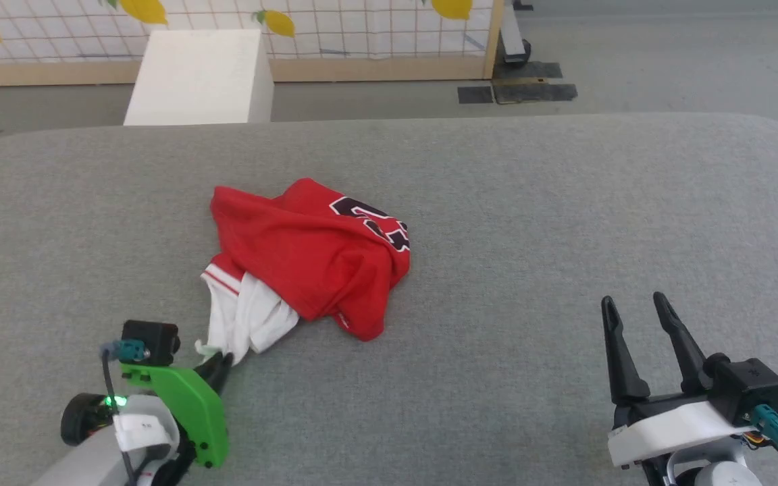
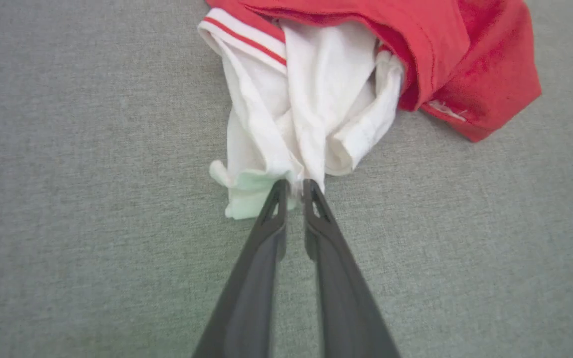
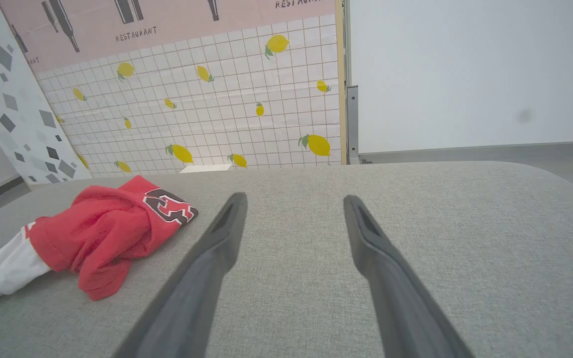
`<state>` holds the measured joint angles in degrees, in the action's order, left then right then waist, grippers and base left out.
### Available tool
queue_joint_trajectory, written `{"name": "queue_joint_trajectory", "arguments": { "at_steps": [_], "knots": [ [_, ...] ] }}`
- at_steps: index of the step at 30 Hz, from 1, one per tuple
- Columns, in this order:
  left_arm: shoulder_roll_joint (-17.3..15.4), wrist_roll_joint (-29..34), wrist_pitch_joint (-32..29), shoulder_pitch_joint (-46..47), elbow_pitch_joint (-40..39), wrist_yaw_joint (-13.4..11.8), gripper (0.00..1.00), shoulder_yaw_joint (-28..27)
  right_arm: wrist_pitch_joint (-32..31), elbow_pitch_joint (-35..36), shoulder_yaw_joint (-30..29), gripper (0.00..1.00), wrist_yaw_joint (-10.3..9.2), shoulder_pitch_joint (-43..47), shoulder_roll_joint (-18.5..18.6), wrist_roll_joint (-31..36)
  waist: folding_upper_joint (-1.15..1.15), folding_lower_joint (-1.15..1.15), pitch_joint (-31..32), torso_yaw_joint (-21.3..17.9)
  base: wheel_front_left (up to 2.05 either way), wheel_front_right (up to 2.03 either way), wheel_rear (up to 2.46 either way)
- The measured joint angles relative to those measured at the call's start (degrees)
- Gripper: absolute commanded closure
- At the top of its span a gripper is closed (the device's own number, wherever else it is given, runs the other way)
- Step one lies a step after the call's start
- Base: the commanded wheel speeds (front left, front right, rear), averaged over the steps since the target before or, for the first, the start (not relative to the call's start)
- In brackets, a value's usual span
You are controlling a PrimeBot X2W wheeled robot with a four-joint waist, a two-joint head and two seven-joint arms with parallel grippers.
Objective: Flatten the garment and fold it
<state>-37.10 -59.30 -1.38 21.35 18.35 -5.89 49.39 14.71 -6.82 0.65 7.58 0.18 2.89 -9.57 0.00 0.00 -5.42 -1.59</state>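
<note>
The garment (image 1: 308,260) lies crumpled in a heap on the grey table (image 1: 531,223), red body uppermost with part of a black number showing, white sleeves trailing toward me. My left gripper (image 1: 221,364) is shut on the white sleeve's end (image 2: 296,169); in the left wrist view its tips (image 2: 294,186) pinch the cloth just above the table. My right gripper (image 1: 631,300) stands open at the lower right, well clear of the garment (image 3: 112,226), with nothing between its fingers (image 3: 294,199).
A white box (image 1: 200,77) stands on the floor beyond the table's far edge, in front of a tiled lemon-patterned panel (image 3: 207,99). Dark mats (image 1: 517,91) lie on the floor at the back right. Bare grey table surrounds the garment.
</note>
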Motion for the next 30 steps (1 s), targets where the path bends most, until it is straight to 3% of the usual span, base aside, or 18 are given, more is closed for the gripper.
{"name": "queue_joint_trajectory", "arguments": {
  "at_steps": [7,10,13,17,19,25,30],
  "knots": [
    [3.96,2.63,13.85,-0.16,0.60,-1.49,0.00,-3.45,0.00,-0.23,-0.40,0.00,0.00,0.12,-0.01,0.25,0.00,0.00,1.09,1.88,0.00,0.00,0.00],
    [4.71,7.57,15.93,-0.22,-1.69,-2.50,0.00,-7.55,0.00,0.02,-0.40,0.00,0.00,0.30,0.00,0.38,0.00,0.00,1.44,2.71,0.00,0.00,0.00],
    [7.25,17.40,16.16,-2.00,-9.05,-3.83,0.00,-16.96,0.00,0.33,-0.11,0.00,0.00,1.01,0.00,0.40,0.00,0.00,1.68,3.76,0.00,0.00,0.00],
    [11.43,28.07,16.16,-9.51,-15.72,-3.67,0.00,-23.70,0.00,0.20,0.99,0.00,0.00,1.27,0.00,0.68,0.00,0.00,1.88,5.06,0.00,0.00,0.00],
    [13.66,32.81,16.17,-13.63,-17.56,-2.59,0.00,-25.90,0.00,0.11,1.41,0.00,0.00,1.41,-0.03,1.08,0.00,0.00,2.00,5.77,0.00,0.00,0.00],
    [19.72,38.21,16.16,-20.34,-17.94,1.43,0.00,-31.15,-1.60,0.44,3.00,0.00,0.00,1.46,0.00,2.59,0.00,0.00,2.15,7.93,0.00,0.00,0.00],
    [24.06,41.09,16.17,-21.55,-17.51,5.22,0.00,-34.07,-9.73,1.35,8.93,0.00,0.00,-0.73,0.76,3.04,0.00,0.00,1.40,10.22,0.00,0.00,0.00]
  ]
}}
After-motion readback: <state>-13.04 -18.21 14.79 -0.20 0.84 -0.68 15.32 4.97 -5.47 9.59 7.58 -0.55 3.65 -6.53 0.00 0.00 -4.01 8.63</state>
